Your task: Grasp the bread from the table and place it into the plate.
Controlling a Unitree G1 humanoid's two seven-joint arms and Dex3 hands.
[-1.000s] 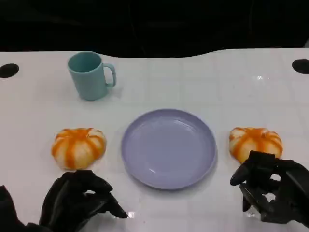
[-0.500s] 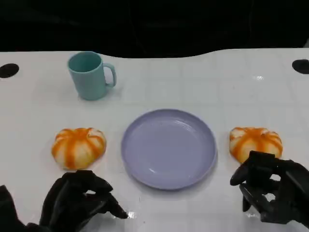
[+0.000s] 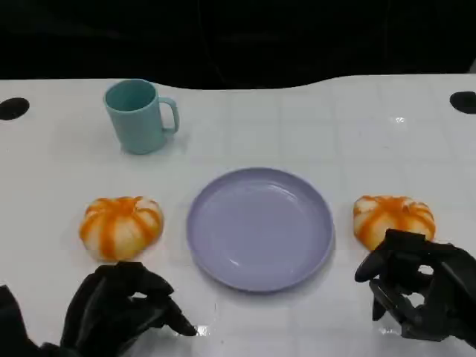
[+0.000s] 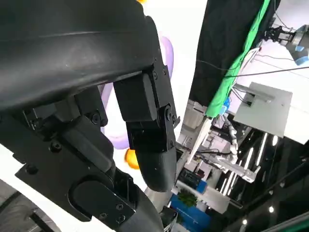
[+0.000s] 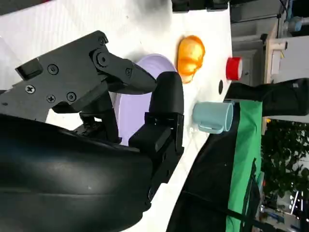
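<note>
1. The white worktop (image 3: 349, 126) carries a lilac plate (image 3: 259, 227) in the middle, with nothing on it.
2. One orange-striped bread (image 3: 120, 227) lies on the worktop just left of the plate, apart from its rim.
3. A second bread (image 3: 393, 219) lies on the worktop just right of the plate, also clear of the rim.
4. A teal mug (image 3: 140, 116) stands upright behind the left bread, well back from the plate, handle towards the right.
5. The left hand (image 3: 123, 311) sits low at the near edge, just in front of the left bread and not touching it; its fingers (image 3: 172, 320) are curled in on themselves with nothing between them.
6. The right hand (image 3: 419, 291) sits at the near right, directly in front of the right bread; its fingers (image 3: 377, 263) are bent but apart and hold nothing. Whether a fingertip grazes the bread I cannot tell, since the hand overlaps its near edge.
7. The right wrist view looks past that hand's fingers (image 5: 164, 116) to the plate (image 5: 145, 99), the far bread (image 5: 190, 55) and the mug (image 5: 213, 116).
</note>
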